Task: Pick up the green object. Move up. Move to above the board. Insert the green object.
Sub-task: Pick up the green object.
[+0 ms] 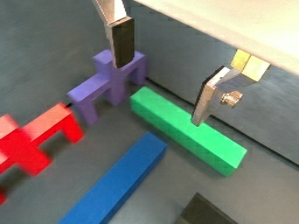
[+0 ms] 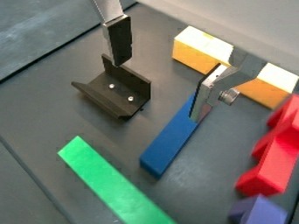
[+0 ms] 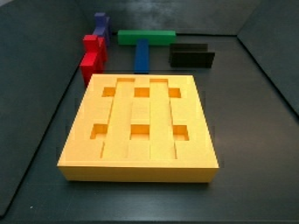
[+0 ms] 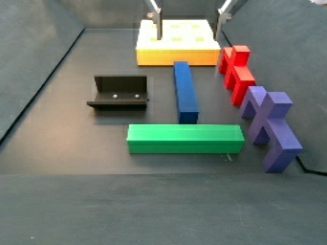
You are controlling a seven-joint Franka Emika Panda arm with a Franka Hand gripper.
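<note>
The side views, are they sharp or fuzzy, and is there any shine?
Both side views are slightly soft. In one, the big orange-yellow grooved board is evenly lit, and a pale sheen shows on the dark back wall. In the other, the bright green rectangular bar looks clearest, while the silver-fingered gripper is cut off at the edge.

Green object: plain bright green rectangular bar, lying flat on the dark floor, crosswise at one end of the blue bar. Board: thick orange-yellow block, grooved top, six square holes, all empty. Gripper open high above floor, not touching green object.
</note>
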